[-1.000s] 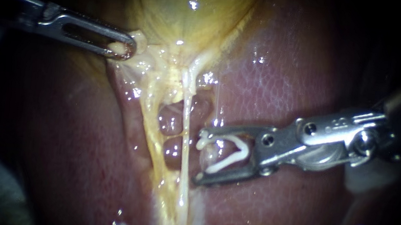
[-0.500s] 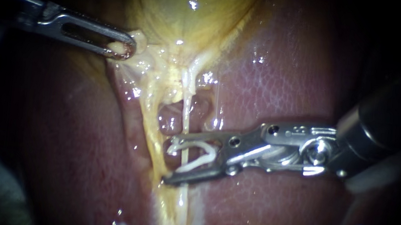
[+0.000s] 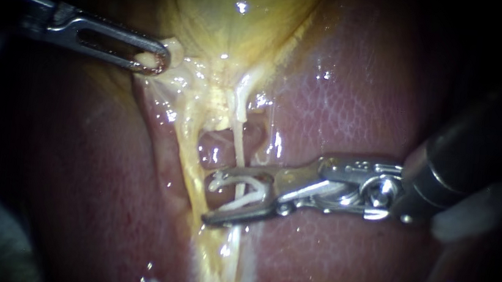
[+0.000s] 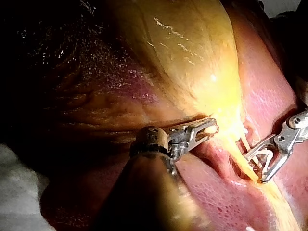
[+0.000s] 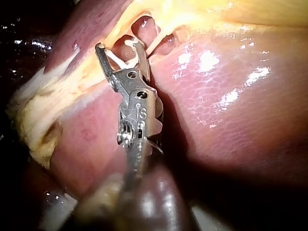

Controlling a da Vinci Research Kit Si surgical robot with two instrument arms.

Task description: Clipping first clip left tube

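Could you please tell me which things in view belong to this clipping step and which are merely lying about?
Part of the job:
right instrument, jaws holding the open white clip
left yellowish tube, at the jaw tips
left instrument, jaws shut on the gallbladder

Merely there:
liver
white material at the edge

Strong light on centre, edges fading to black. Wet glints across lit surface. Beside dark tissue edge, pale cloth [image 4: 19,192].
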